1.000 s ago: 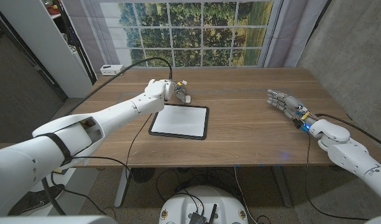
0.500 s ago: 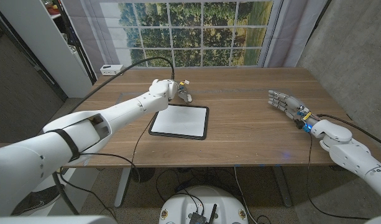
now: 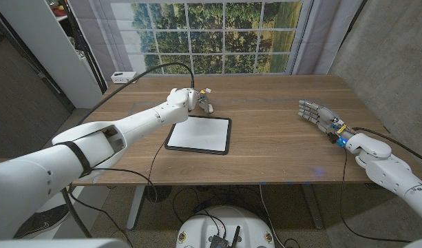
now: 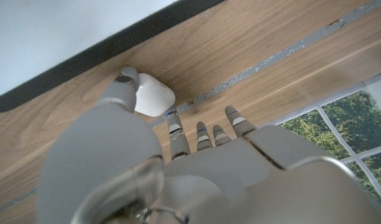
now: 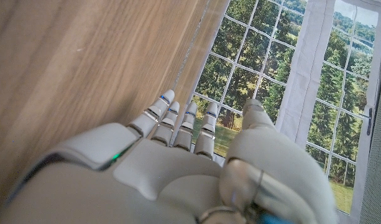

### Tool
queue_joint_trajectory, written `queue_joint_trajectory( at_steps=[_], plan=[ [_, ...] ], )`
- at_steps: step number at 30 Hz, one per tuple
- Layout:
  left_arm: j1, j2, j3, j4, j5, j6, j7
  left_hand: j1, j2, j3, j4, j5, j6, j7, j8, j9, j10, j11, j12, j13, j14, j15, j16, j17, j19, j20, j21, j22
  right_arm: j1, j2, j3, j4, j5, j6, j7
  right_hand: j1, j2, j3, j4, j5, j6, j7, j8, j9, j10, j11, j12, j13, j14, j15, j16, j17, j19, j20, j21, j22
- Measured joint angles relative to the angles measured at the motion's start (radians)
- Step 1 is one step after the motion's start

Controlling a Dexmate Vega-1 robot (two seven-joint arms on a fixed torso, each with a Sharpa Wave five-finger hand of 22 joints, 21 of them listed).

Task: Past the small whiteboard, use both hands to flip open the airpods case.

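Left arm reaching across worktop (image 3: 266, 148); left hand (image 3: 186, 98) hovering past small whiteboard (image 3: 199, 133), thumb touching white airpods case (image 4: 154, 98), other fingers extended, holding nothing. Right hand (image 3: 321, 114) waiting at far right, fingers straight, slightly apart, empty.

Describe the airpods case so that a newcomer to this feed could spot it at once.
Start at the small whiteboard, the white panel with a dark frame on the wooden table. Just past the middle of its far edge, the left hand reaches the airpods case. It is a small, smooth, rounded white shell, unlike the flat, framed board.
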Motion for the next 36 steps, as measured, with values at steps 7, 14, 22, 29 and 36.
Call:
queue_joint_trajectory(
  at_steps=[7,14,22,29,36],
  plan=[
    [0.037,0.029,-0.042,-0.046,-0.04,-0.02,0.05,0.082,0.052,0.001,-0.007,-0.013,-0.004,0.003,0.0,-0.002,0.046,-0.008,0.008,0.0,0.043,-0.004,0.004,0.0,0.024,0.001,0.004,0.0,0.008,0.004,-0.002,0.008,0.0,0.0,0.002,-0.005,0.005,0.0,0.0,0.0,0.0,0.0,0.0,0.0,0.0,0.0,0.0,0.0,0.0,0.0,0.0,0.005,0.0,0.0,-0.006,0.0],
    [0.091,0.069,-0.111,-0.125,-0.099,-0.04,0.127,0.088,0.054,0.001,-0.007,-0.019,-0.004,0.003,0.0,-0.002,0.062,-0.009,0.008,-0.005,0.055,-0.006,0.004,0.0,0.035,0.001,0.011,0.0,0.025,0.007,-0.012,0.013,-0.008,-0.002,0.005,-0.005,0.005,-0.004,0.004,0.0,0.0,0.0,0.0,0.0,0.0,0.0,0.0,0.0,0.0,0.0,0.0,0.002,0.0,0.0,-0.012,0.0],
    [0.152,0.103,-0.193,-0.212,-0.168,-0.073,0.201,0.088,0.054,0.0,-0.008,-0.019,-0.004,0.003,0.0,-0.002,0.079,-0.01,0.016,-0.005,0.066,-0.006,0.004,0.0,0.04,0.006,0.011,0.0,0.045,0.005,-0.023,0.003,-0.026,-0.024,-0.015,-0.005,0.005,0.008,-0.014,0.0,0.041,-0.012,0.012,0.0,0.017,0.003,0.004,0.0,0.009,0.001,0.007,-0.003,0.015,0.015,-0.028,0.0],
    [0.211,0.113,-0.269,-0.268,-0.25,-0.13,0.285,0.088,0.054,-0.009,-0.005,-0.026,-0.004,0.003,0.0,-0.002,0.081,-0.011,0.016,-0.005,0.072,-0.001,0.004,-0.005,0.052,0.005,0.015,0.0,0.057,-0.003,-0.032,-0.036,-0.043,-0.063,-0.058,0.017,0.0,0.018,-0.03,0.004,0.085,0.038,0.021,0.001,0.04,0.015,0.015,0.0,0.039,0.001,0.023,0.0,0.059,0.032,-0.043,0.0],
    [0.257,0.098,-0.333,-0.283,-0.345,-0.217,0.354,0.097,0.063,-0.009,-0.005,-0.027,-0.004,0.003,0.0,-0.002,0.086,-0.006,0.016,-0.005,0.077,-0.006,0.004,-0.005,0.052,0.004,0.015,0.005,0.07,-0.02,-0.048,-0.113,-0.061,-0.143,-0.121,0.028,-0.004,0.014,-0.034,0.004,0.133,0.086,0.039,0.0,0.062,0.026,0.022,0.0,0.078,0.001,0.041,0.005,0.098,0.027,-0.043,0.005]
  ],
)
